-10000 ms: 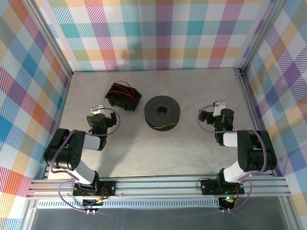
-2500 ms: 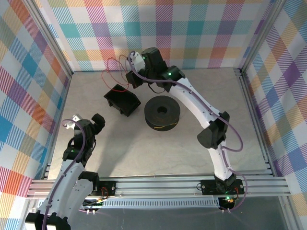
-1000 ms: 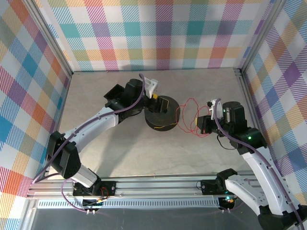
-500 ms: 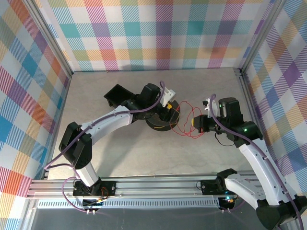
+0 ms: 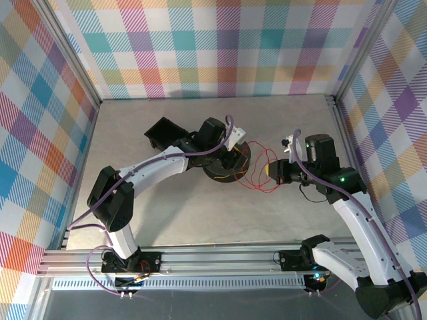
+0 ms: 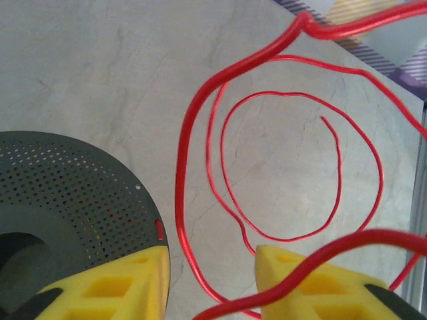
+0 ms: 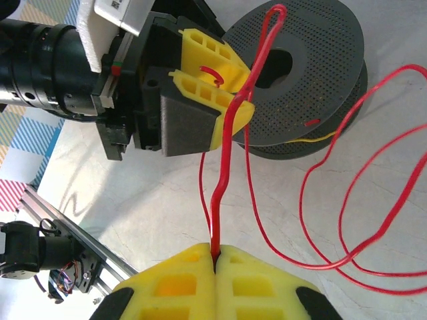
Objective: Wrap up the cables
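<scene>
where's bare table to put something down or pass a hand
Free: grey stone-look table in front of the black perforated spool, the far-right corner behind the right gripper, and left of the black box. Crowded: between spool and gripper, where thin red wire loops spread.

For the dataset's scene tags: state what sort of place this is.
Probably a robot test cell, not a home: plaid backdrop walls box in a marble-look tabletop, and an aluminium frame rail runs along its near edge.
</scene>
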### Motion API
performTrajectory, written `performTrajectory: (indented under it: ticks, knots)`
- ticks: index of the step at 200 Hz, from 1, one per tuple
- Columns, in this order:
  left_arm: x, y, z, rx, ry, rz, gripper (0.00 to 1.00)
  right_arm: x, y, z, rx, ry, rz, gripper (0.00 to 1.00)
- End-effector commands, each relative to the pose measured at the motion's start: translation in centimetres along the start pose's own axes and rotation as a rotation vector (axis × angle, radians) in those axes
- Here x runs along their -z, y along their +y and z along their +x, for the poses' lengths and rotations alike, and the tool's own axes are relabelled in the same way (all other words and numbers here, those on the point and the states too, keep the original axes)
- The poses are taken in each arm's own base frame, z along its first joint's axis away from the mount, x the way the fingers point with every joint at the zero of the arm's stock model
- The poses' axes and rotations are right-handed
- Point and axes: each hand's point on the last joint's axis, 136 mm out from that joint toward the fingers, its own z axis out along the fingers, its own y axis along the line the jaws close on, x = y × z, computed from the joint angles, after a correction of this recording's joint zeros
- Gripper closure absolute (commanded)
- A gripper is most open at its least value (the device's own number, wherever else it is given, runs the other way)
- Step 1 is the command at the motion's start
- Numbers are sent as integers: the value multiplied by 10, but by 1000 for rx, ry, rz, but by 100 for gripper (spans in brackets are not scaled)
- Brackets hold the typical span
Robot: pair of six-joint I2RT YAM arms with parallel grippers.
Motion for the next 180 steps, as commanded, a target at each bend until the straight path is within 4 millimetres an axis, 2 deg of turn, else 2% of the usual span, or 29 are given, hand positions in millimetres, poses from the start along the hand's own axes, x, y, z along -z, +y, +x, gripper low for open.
performTrajectory:
  ticks: [1,44,74,115,140,163,180]
  knots:
    - [7,-6,-22,-15,-58,13,73,6,5,-4,20,-13,-17,100]
    - [20,-9,-27,10,-101,-4,77,6,-1,-2,8,-19,6,100]
    - [22,-6,-27,46,-112,-20,92,5,-5,0,-1,-21,17,100]
    - [32,-4,-34,132,-170,-30,100,5,-17,4,-16,-29,64,100]
    - [40,1,-41,224,-230,-30,100,6,-26,5,-33,-54,97,100]
    - [51,11,-49,337,-310,-42,100,8,-33,4,-57,-87,122,100]
    - [65,31,-55,498,-411,-82,100,9,-39,3,-77,-119,140,100]
